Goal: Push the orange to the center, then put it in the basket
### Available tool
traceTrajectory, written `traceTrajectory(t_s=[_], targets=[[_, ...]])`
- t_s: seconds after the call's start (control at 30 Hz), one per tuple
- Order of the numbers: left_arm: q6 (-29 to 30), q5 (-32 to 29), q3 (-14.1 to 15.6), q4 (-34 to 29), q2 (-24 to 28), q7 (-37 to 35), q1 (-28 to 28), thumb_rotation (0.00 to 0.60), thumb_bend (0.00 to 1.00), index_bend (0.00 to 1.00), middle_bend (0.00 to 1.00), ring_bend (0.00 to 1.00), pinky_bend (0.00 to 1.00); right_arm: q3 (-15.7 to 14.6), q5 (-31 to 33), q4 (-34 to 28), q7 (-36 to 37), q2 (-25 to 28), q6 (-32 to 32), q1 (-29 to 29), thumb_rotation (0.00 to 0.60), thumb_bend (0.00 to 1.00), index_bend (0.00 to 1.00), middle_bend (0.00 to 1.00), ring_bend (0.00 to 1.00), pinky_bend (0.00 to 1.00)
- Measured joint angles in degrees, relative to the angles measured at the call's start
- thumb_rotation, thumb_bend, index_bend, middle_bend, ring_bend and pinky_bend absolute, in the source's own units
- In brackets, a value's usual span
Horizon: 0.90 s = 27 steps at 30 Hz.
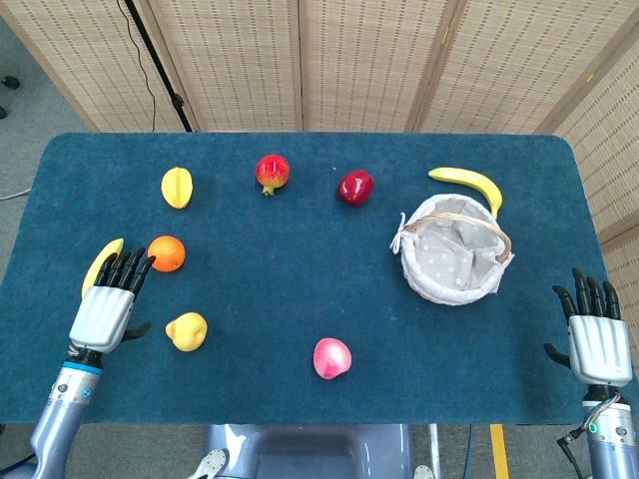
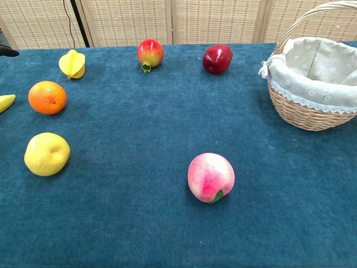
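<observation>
Left hand (image 1: 108,299) is held above the left edge of the table (image 1: 300,299), palm down, fingers straight and spread, holding nothing; its fingertips (image 1: 143,262) point up-table and sit just beside the orange (image 1: 166,252), contact not confirmable from the head view. A banana (image 1: 100,264) lies partly under or beside the same hand on its outer side. The orange rests on the blue cloth at the left side, well apart from the table centre and further still from the basket (image 1: 454,249) at the right. Judgement: the orange is round, firm and light, with a smooth skin that will roll readily under a sideways nudge, so the push should be applied low and level against its left flank; for lifting, a wrap around its widest girth looks soundest. Right hand (image 1: 597,334) hovers at the right edge, fingers extended and apart, empty. A yellow fruit (image 1: 186,330) lies near the left hand's thumb side, a peach (image 1: 331,357) nearer centre.
</observation>
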Motion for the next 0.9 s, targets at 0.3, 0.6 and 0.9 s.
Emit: traceTrajectory(t_s=[0.3,0.6,0.9], targets=[[-0.09,-0.4,-0.02,0.32,-0.16,-0.65,0.13,0.6,0.0,0.0,0.0,0.0,0.0,-0.18,0.09,-0.13,0.05,0.1,0.03,-0.27,0.6,0.0,0.19,0.01,0.01,0.01],[-0.23,-1.51,-0.98,-0.26,0.7,-0.5,-0.15,0.6,0.0,0.0,0.0,0.0,0.0,0.02,0.5,-0.08,0.69,0.04,0.02,-0.48,0.6,0.0,0.19,0.01,0.01,0.01],[-0.91,-3.53,-1.75,1.56,0.31,-1.3,-0.3,0.6,0.0,0.0,0.0,0.0,0.0,-0.02,0.22,-0.28,0.45,0.32,-0.27,-0.26,0.6,0.0,0.19,0.01,0.01,0.01]])
